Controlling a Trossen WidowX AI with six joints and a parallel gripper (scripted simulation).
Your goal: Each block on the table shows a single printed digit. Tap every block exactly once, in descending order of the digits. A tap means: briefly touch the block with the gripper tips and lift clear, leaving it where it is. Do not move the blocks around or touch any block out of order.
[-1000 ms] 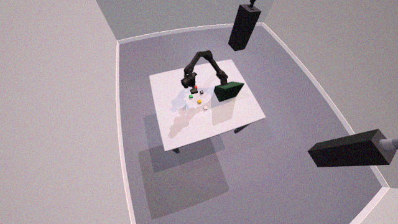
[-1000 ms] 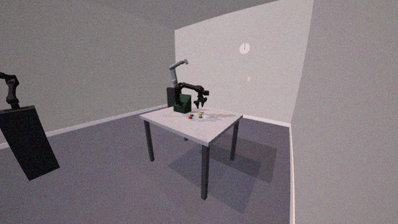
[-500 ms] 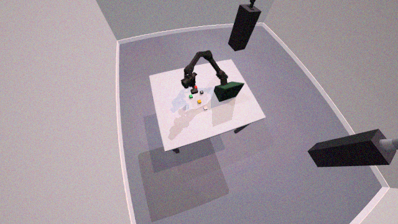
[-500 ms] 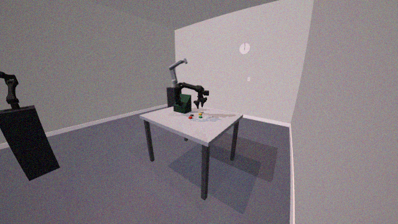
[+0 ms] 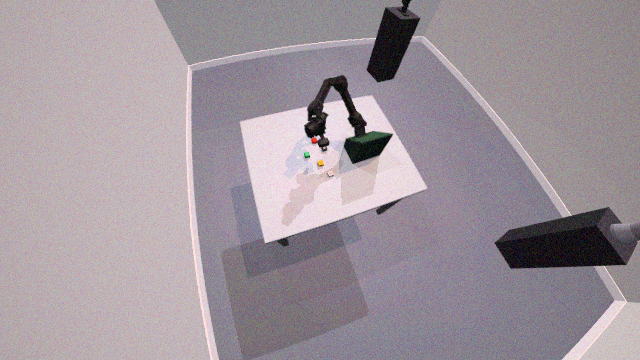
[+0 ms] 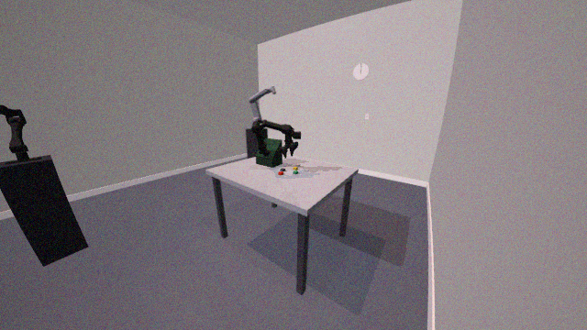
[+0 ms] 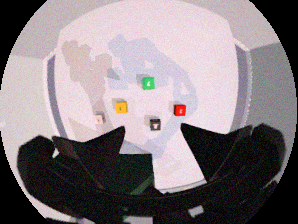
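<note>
My gripper [image 6: 288,155] [image 7: 153,127] is open and empty, above the table and the blocks. In the wrist view the black block [image 7: 155,124] [image 5: 324,149] [image 6: 282,170] shows between the fingertips, below them. The red block [image 7: 180,110] [image 5: 314,140] [image 6: 281,173] is just beyond the right fingertip. The green block [image 7: 148,83] [image 5: 307,155] [image 6: 295,172] is farthest from the fingers. The yellow block [image 7: 121,107] [image 5: 320,163] [image 6: 295,168] and the pale pink block [image 7: 99,119] [image 5: 330,174] are to the left. The digits are too blurred to read surely.
The blocks lie apart on the white table [image 5: 400,180] [image 6: 303,197]. A dark green wedge-shaped stand [image 5: 367,147] [image 6: 269,153] is beside the arm's base. Shadows of the arm fall across the tabletop. Black pedestals [image 5: 392,45] [image 6: 43,211] stand away from the table.
</note>
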